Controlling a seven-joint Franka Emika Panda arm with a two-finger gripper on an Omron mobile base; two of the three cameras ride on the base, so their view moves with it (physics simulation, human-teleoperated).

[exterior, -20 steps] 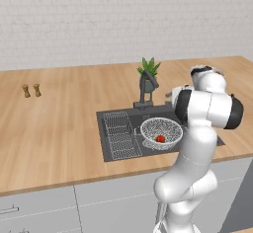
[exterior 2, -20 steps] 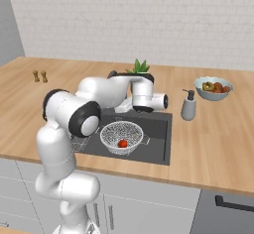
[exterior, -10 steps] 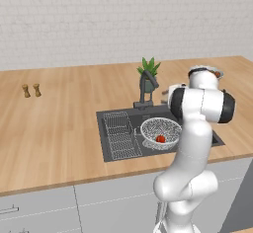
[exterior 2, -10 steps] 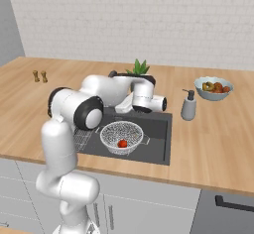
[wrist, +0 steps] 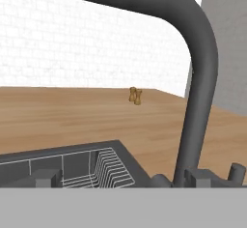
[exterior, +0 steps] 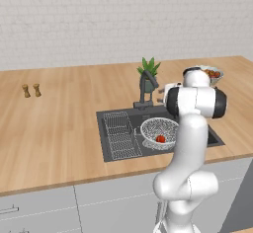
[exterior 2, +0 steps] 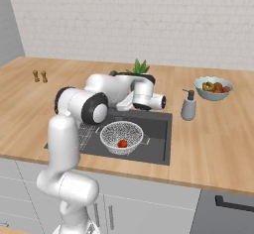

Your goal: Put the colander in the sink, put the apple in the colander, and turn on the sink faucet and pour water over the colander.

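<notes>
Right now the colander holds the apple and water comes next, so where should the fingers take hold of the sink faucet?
Probably low at the sink faucet base, where a short stub juts beside the tall arched spout, approached sideways along the counter; the thick spout itself offers nothing to turn.

**Things on the wooden table apart from the task**

The wooden table (exterior: 59, 128) runs along a white brick wall (exterior: 99, 19). Two small brown shakers (exterior: 31, 90) stand side by side near the left end, toward the back edge. A green spiky potted plant (exterior: 149, 71) stands near the middle of the table, toward the back edge. A grey soap dispenser (exterior 2: 188, 105) stands on the table further right, and a pale bowl of fruits (exterior 2: 213, 87) is near the back right corner, apart from the dispenser. A rectangular wire rack (exterior: 120, 134) lies low in the left part of the dark basin. Grey cabinet fronts (exterior: 74, 205) are below the front edge.
</notes>
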